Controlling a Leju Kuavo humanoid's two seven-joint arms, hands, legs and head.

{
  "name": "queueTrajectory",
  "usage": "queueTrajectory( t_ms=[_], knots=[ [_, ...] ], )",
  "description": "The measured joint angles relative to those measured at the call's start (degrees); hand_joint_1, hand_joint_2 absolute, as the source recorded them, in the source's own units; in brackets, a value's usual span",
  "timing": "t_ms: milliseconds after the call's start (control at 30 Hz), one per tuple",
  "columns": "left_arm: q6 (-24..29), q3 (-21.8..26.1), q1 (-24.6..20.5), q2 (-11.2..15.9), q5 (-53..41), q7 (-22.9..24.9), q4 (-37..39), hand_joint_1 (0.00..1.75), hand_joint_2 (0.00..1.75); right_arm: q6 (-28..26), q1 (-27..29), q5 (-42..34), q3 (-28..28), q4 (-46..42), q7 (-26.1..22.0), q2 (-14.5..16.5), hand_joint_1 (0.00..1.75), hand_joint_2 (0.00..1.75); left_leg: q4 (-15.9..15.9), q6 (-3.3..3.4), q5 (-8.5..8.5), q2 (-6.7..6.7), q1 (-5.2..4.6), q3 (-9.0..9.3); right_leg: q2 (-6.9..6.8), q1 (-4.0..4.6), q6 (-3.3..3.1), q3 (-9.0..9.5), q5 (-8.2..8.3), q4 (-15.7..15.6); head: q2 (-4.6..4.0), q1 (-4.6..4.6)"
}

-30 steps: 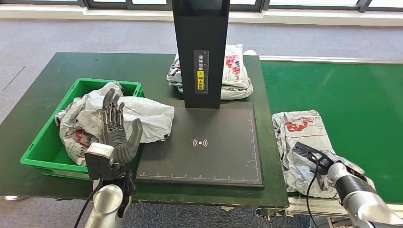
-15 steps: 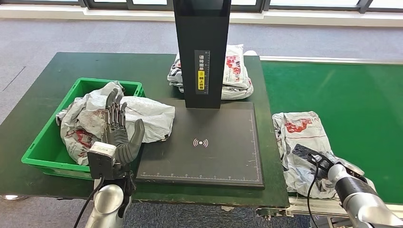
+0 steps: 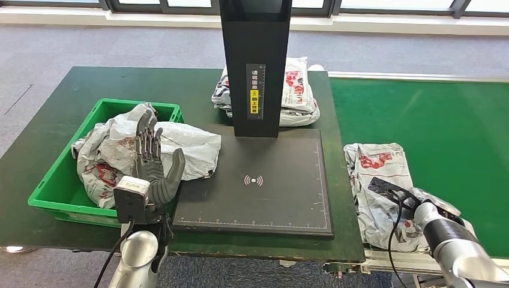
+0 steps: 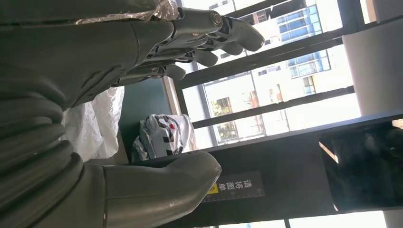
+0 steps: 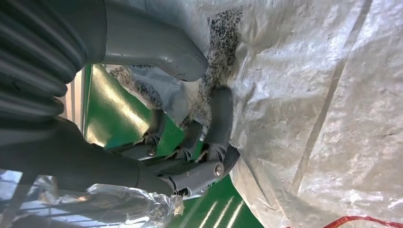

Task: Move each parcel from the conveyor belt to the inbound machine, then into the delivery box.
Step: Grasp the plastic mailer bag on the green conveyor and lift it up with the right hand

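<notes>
**Q:** Head view first — what's where?

**Me:** Parcel on the conveyor belt (image 3: 456, 114): a grey poly mailer (image 3: 379, 174) with red print, lying crumpled at the belt's near edge, just beside the inbound machine's black scan pad (image 3: 264, 180). My right hand (image 3: 399, 195) is down on its near end. My left hand (image 3: 150, 171) stands upright with fingers apart, holding nothing, in front of the green delivery box (image 3: 57, 180), which already has bagged parcels (image 3: 114, 150) heaped in it. Another mailer (image 3: 297, 90) lies behind the machine's black column (image 3: 255, 60).

**Q:** Left wrist view?

**Me:** Thumb and fingers (image 4: 223, 35) well apart, nothing between them; the column's yellow label (image 4: 233, 185) is beyond.

**Q:** Right wrist view — do you have it?

**Me:** My fingers (image 5: 218, 118) are curled into a loose fold of the bag's film, with the thumb (image 5: 152, 45) closing over from the other side. I'd judge it a pinch on that fold.

**Q:** How will it handle?

**Me:** Light, soft and floppy, I expect, with slick film. A pinch on slack plastic may slide or just stretch, so I'd gather a thick bunch near the edge and let the rest hang.
</notes>
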Motion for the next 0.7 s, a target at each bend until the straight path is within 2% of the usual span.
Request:
queueTrajectory(
  t_ms=[433, 700],
  knots=[
    [0.2, 0.0, 0.1, 0.0, -1.4, 0.0, 0.1, 0.00, 1.75, 0.1, -0.4, -2.5, 0.1, 0.0, -3.0, 0.8, 1.75, 1.75, 0.0, 0.01, -0.02, 0.03, 0.04, 0.10, 0.03, 0.02, 0.07, 0.18, 0.05, 0.0, 0.01, 0.02],
    [0.7, 0.1, 1.2, 0.1, -2.4, -0.7, 0.0, 0.00, 1.75, 1.5, 0.2, -8.7, -1.1, 0.0, -10.5, 1.1, 1.75, 1.75, 0.0, 0.01, -0.05, 0.20, 0.04, 0.15, 0.23, 0.03, 0.09, 0.16, 0.07, 0.0, 0.01, 0.02]
  ],
)
